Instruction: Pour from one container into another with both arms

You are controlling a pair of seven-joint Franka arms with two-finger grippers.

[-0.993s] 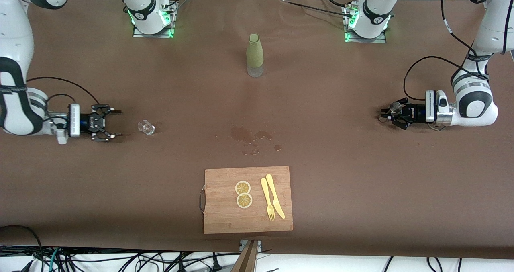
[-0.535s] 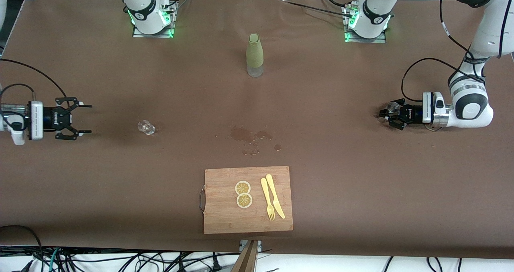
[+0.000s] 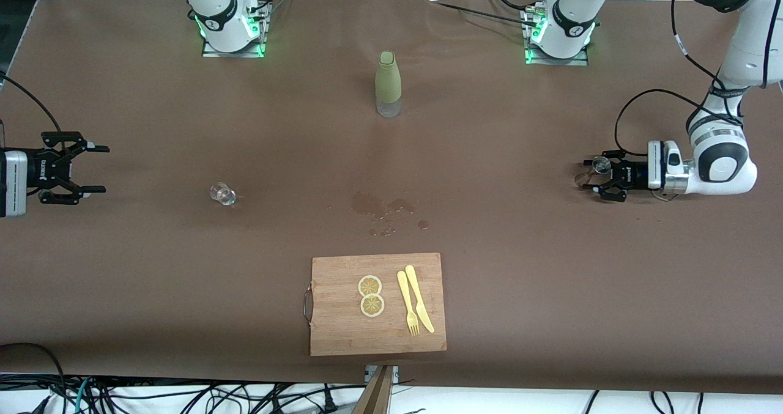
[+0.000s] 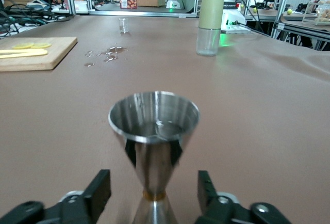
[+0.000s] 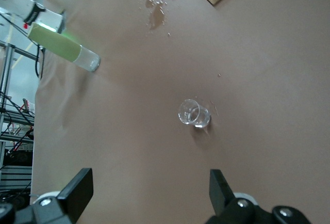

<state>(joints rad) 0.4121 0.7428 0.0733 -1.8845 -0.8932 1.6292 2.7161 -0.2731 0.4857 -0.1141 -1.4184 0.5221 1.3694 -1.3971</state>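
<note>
Pulled back since a second ago, the right gripper (image 3: 92,169) now hangs high over the table at the right arm's end, well apart from the small clear glass (image 3: 223,193) it was just beside; its fingers (image 5: 77,190) are spread wide with nothing between them. At the left arm's end the left gripper (image 3: 590,177) has let go of the steel jigger (image 4: 153,146): the cup stands upright on the brown table (image 3: 520,267) between the parted fingers (image 4: 98,193), with a gap on either side. A little liquid shows in its bowl. A green bottle (image 3: 388,84) stands upright midway between the two arm bases. Nearer the front camera lie spilled drops (image 3: 385,211), then a wooden cutting board (image 3: 342,334) bearing two lemon slices (image 3: 371,295), a yellow fork (image 3: 408,304) and a yellow knife (image 3: 419,298).
</note>
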